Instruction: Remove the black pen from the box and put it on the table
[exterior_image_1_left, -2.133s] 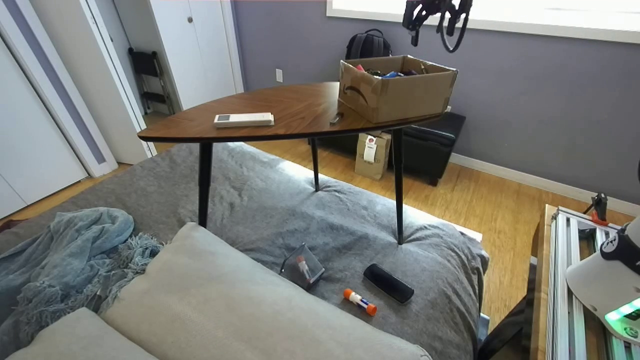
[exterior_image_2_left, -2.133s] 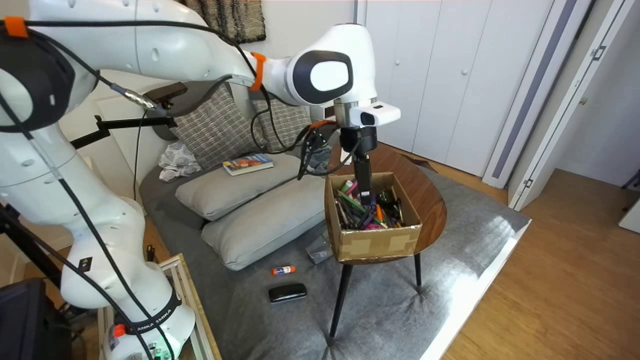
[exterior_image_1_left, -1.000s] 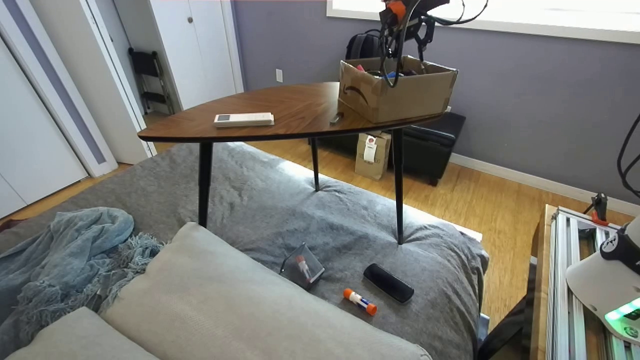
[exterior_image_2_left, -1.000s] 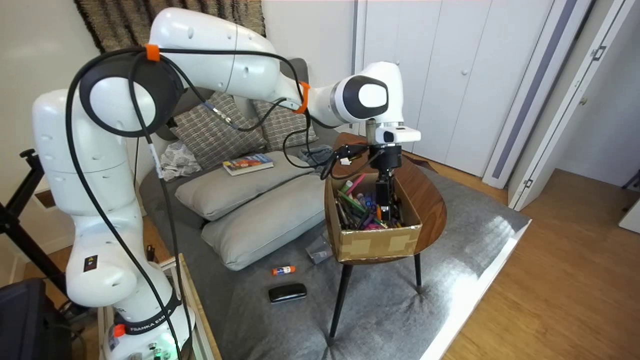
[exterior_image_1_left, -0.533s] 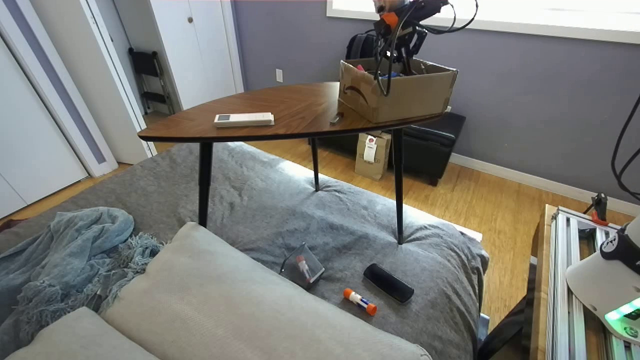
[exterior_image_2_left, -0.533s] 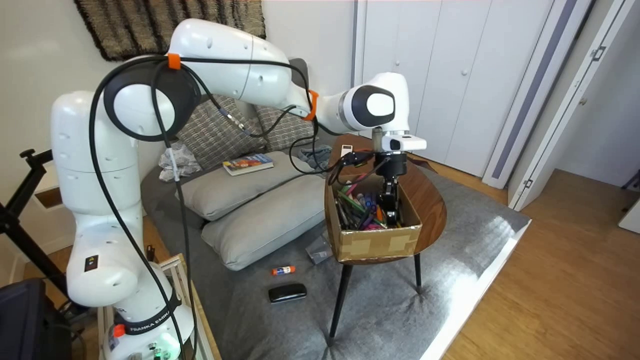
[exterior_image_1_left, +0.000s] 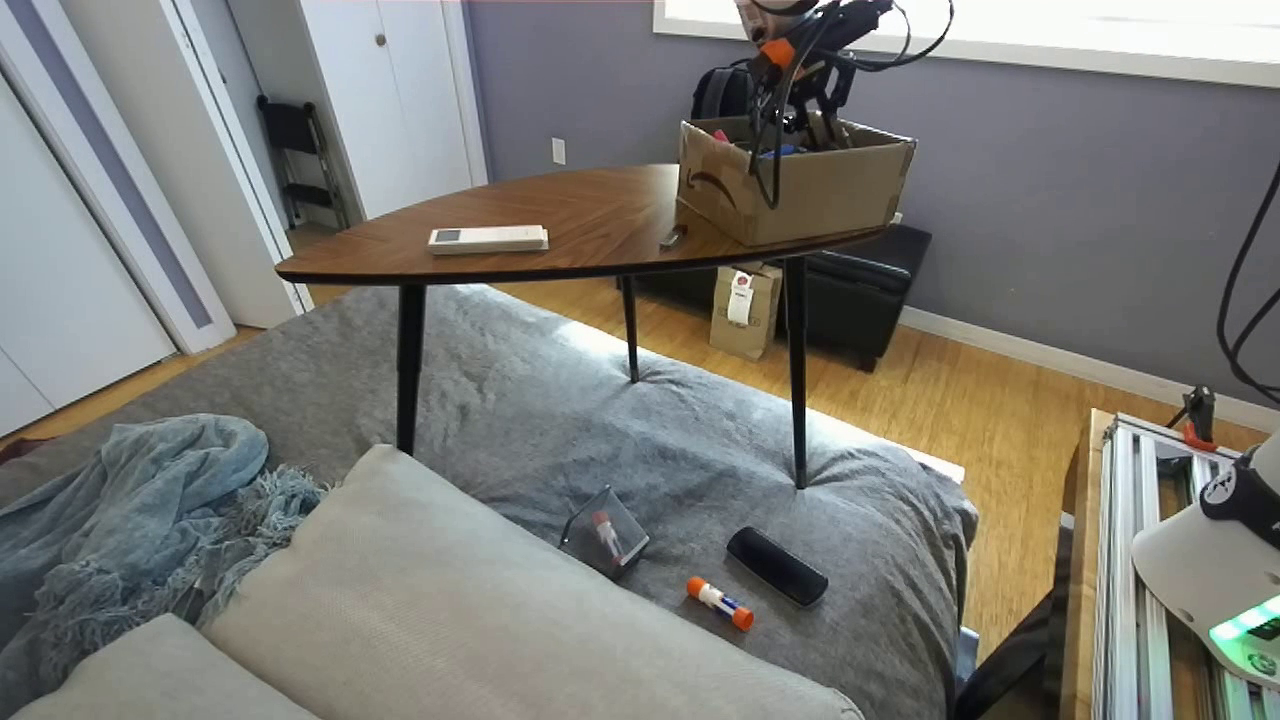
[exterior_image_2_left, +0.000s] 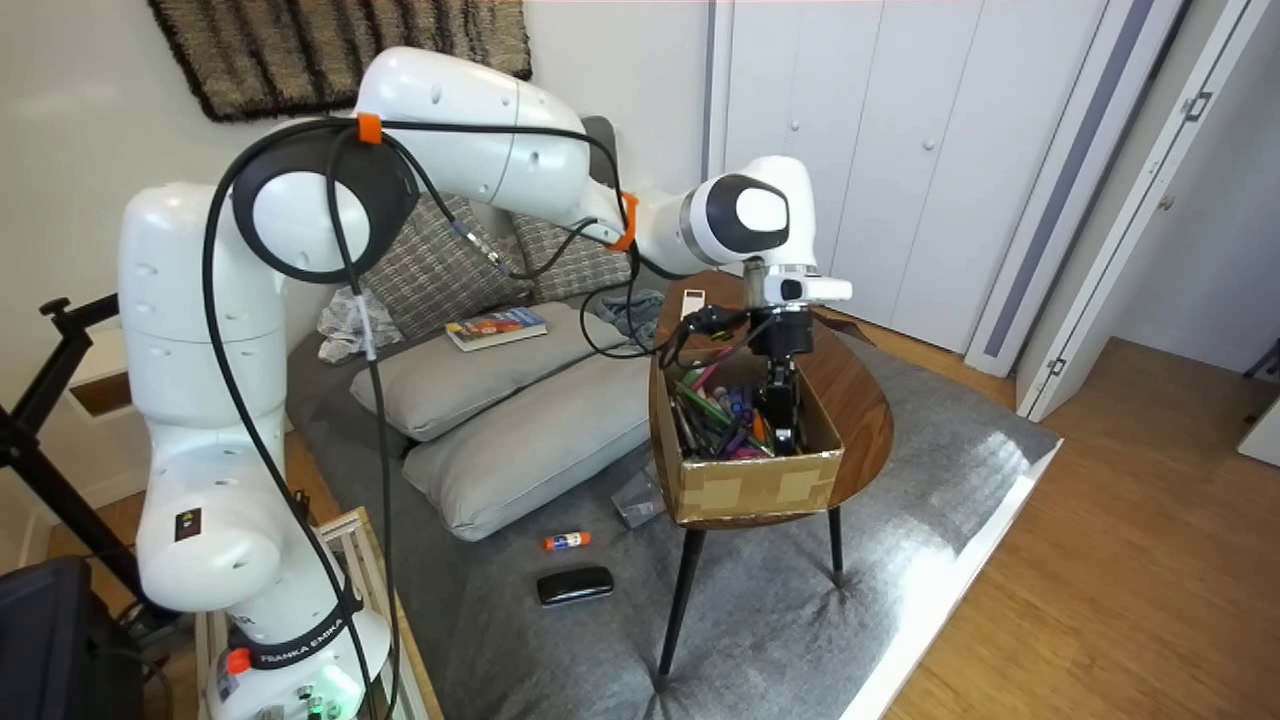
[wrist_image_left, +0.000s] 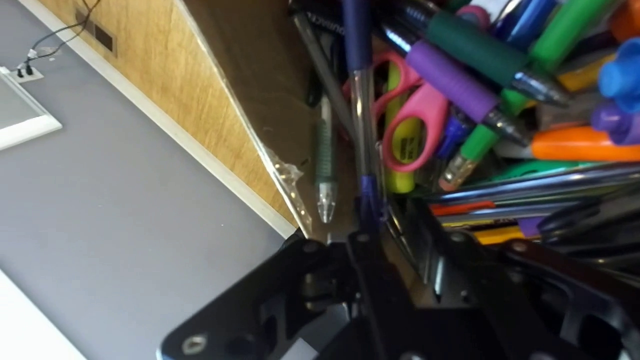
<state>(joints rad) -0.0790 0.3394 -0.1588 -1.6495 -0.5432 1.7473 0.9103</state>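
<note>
Pincer (wrist_image_left: 390, 222), fingers parted and gripping nothing, reaches into the box (exterior_image_2_left: 755, 487) on the desk (exterior_image_2_left: 860, 420), right of centre in an exterior view. Black pens (wrist_image_left: 595, 212) lie inside, at the right of the wrist view; which is meant, I cannot tell.

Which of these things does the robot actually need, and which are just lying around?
For the job:
black mechanical hand
brown cardboard box
thin black pen inside (unclear which)
brown wooden table

Just lying about:
flat white rectangular slab
orange-and-white glue stick
black oblong case
colourful paper book
</note>
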